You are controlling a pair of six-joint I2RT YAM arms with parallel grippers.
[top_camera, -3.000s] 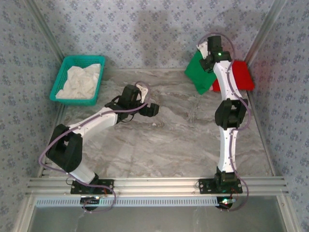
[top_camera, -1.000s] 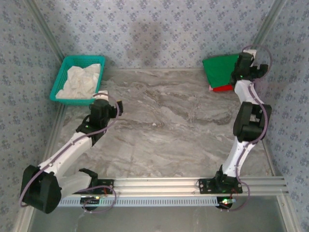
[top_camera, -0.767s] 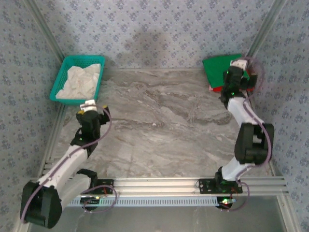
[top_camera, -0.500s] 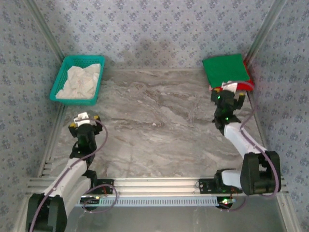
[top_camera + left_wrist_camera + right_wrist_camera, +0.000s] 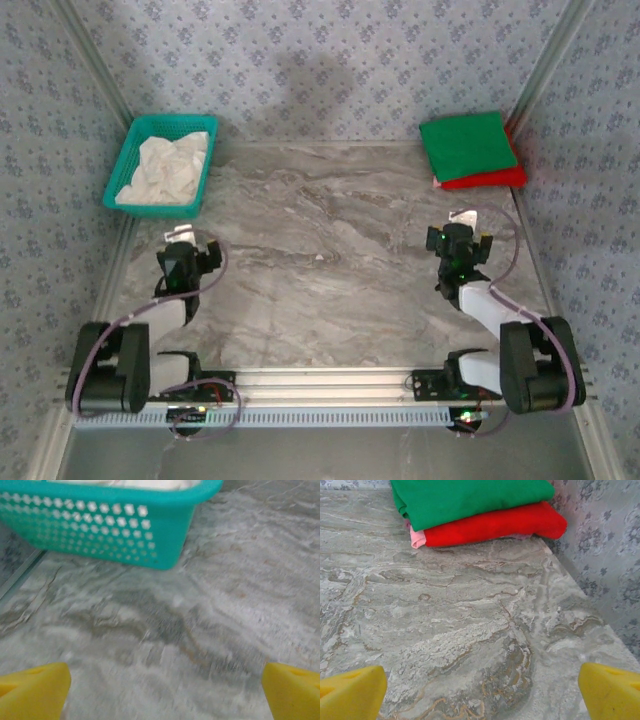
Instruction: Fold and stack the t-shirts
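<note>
— What is seen from above?
— The green t-shirt (image 5: 467,146) is stacked on the red t-shirt (image 5: 490,179), well ahead of the right end effector (image 5: 460,225).
— Left wrist?
— The left end effector (image 5: 162,691) is held apart, with the basket (image 5: 115,525) ahead.
— Right wrist?
— The fingers are likewise spread, and the stack is seen ahead on the bench (image 5: 470,630).

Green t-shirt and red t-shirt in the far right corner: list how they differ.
The bright green fabric t-shirt lies on top; the bright red fabric t-shirt lies beneath it. The green one shows its whole upper face from above; the red one peeks out only at the edges. Both are folded flat and plain.
</note>
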